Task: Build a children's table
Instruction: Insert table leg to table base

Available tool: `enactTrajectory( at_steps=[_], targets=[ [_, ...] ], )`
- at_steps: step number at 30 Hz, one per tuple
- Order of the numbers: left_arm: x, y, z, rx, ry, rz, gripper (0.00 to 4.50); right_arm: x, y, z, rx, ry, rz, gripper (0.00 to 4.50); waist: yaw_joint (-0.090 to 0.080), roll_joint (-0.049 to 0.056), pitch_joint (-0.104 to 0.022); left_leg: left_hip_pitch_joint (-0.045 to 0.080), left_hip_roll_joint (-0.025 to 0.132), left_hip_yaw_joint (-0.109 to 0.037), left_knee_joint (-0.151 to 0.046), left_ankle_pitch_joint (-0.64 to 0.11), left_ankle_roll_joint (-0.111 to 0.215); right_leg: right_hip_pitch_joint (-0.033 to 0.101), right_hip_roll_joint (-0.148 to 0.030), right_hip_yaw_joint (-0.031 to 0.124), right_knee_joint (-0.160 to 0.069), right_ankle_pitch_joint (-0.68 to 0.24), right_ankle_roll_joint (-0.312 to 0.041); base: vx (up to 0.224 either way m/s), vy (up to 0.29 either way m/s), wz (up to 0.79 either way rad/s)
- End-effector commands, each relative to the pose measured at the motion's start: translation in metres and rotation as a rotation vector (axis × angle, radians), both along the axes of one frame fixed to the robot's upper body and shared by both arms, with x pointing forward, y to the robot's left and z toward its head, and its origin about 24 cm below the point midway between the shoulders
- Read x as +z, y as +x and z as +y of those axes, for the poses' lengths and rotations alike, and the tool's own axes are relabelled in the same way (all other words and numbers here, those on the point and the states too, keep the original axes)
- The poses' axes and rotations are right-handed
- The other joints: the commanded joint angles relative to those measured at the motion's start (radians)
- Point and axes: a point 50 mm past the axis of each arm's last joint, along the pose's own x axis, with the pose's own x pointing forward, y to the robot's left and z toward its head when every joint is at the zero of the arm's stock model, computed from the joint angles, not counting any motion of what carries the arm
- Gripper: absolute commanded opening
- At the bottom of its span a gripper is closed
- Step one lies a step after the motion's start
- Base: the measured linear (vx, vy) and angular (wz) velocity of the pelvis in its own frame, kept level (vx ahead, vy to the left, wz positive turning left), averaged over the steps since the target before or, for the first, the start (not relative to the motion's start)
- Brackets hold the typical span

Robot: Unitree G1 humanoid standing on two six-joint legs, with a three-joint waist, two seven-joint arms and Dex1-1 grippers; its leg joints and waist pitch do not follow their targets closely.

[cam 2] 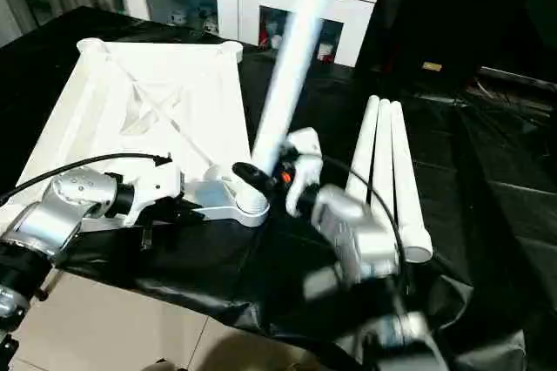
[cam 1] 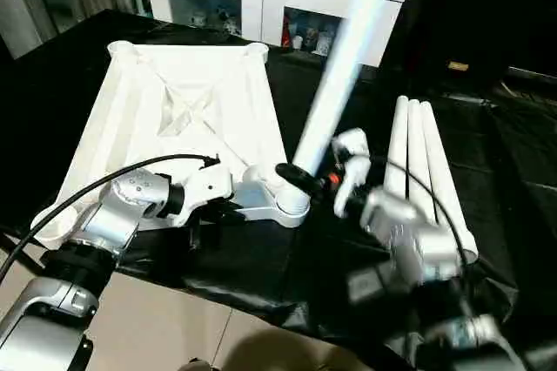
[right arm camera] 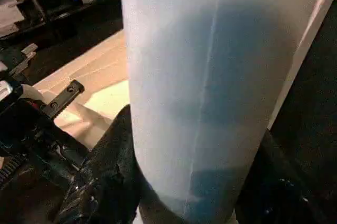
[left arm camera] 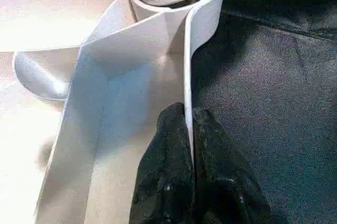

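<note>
Left gripper (left arm camera: 188, 145) pinches the ribbed white tabletop's (cam 1: 187, 110) thin rim; right gripper (right arm camera: 195, 182) clasps a smooth tube leg (cam 1: 344, 62)

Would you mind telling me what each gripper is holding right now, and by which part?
The left gripper pinches the tabletop's thin edge wall near a corner socket. The right gripper clasps a leg near its lower end, just above that socket.

Soft indoor light glares on the white tabletop (cam 1: 187, 110); the raised leg (cam 1: 344, 57) and right forearm (cam 1: 418, 249) are motion-blurred.
</note>
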Motion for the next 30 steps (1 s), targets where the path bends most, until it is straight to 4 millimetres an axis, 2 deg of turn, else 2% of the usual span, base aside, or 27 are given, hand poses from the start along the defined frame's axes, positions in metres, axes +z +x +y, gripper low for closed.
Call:
enactTrajectory(
  at_steps=[1,5,7,9,11,13,22,27,30],
  targets=[
    [0.004,0.002,-0.003,0.064,-0.097,-0.039,0.00,-0.034,-0.012,-0.005,-0.016,-0.108,0.082,1.86,0.005,0.002,-0.065,0.001,0.036,-0.009,-0.072,-0.120,0.014,0.053,-0.089,0.050,-0.076,-0.123,-0.184,0.000,0.000,0.00],
    [0.004,0.001,-0.003,0.061,-0.093,-0.037,0.00,-0.040,-0.016,-0.004,-0.013,-0.148,0.056,1.86,0.003,0.002,-0.063,0.005,0.036,-0.010,-0.074,-0.160,0.005,0.050,-0.090,0.052,-0.084,-0.188,-0.171,0.000,0.000,0.00],
    [0.004,0.000,-0.002,0.061,-0.089,-0.034,0.00,-0.047,-0.022,-0.002,0.026,-0.217,0.019,1.86,0.002,0.003,-0.061,0.007,0.037,-0.012,-0.076,-0.191,-0.002,0.048,-0.092,0.053,-0.091,-0.253,-0.155,0.000,0.000,0.00],
    [0.005,-0.001,-0.001,0.060,-0.084,-0.035,0.00,-0.051,-0.026,0.000,0.058,-0.257,0.005,1.86,0.001,0.000,-0.061,0.006,0.037,-0.013,-0.077,-0.195,-0.001,0.048,-0.090,0.052,-0.092,-0.263,-0.147,0.000,0.000,0.00],
    [0.005,-0.001,-0.001,0.061,-0.084,-0.037,0.00,-0.052,-0.028,0.001,0.074,-0.271,0.000,1.86,0.001,0.001,-0.063,0.006,0.036,-0.014,-0.078,-0.187,0.003,0.049,-0.089,0.053,-0.091,-0.253,-0.144,0.000,0.000,0.00],
    [0.006,-0.001,-0.002,0.057,-0.085,-0.035,0.00,-0.054,-0.029,0.002,0.096,-0.272,0.006,1.86,-0.001,-0.004,-0.064,0.007,0.036,-0.014,-0.078,-0.197,0.005,0.047,-0.088,0.053,-0.093,-0.260,-0.142,0.000,0.000,0.00],
    [0.008,-0.005,-0.007,0.017,-0.110,-0.016,0.00,-0.061,-0.030,0.004,0.197,-0.294,0.103,1.86,-0.005,-0.011,-0.067,0.006,0.037,-0.014,-0.078,-0.192,0.015,0.047,-0.086,0.051,-0.089,-0.218,-0.156,0.000,0.000,0.00],
    [0.009,-0.009,-0.012,-0.043,-0.114,0.002,0.00,-0.057,-0.024,-0.003,0.237,-0.286,0.121,1.86,-0.007,-0.014,-0.068,0.007,0.038,-0.014,-0.077,-0.195,0.017,0.048,-0.087,0.051,-0.090,-0.228,-0.158,0.000,0.000,0.00],
    [0.009,-0.013,-0.015,-0.098,-0.112,0.029,0.00,-0.053,-0.025,-0.007,0.311,-0.275,0.103,1.86,-0.006,-0.016,-0.071,0.008,0.040,-0.012,-0.076,-0.184,0.024,0.048,-0.086,0.051,-0.086,-0.182,-0.167,0.000,0.000,0.00]
  ],
)
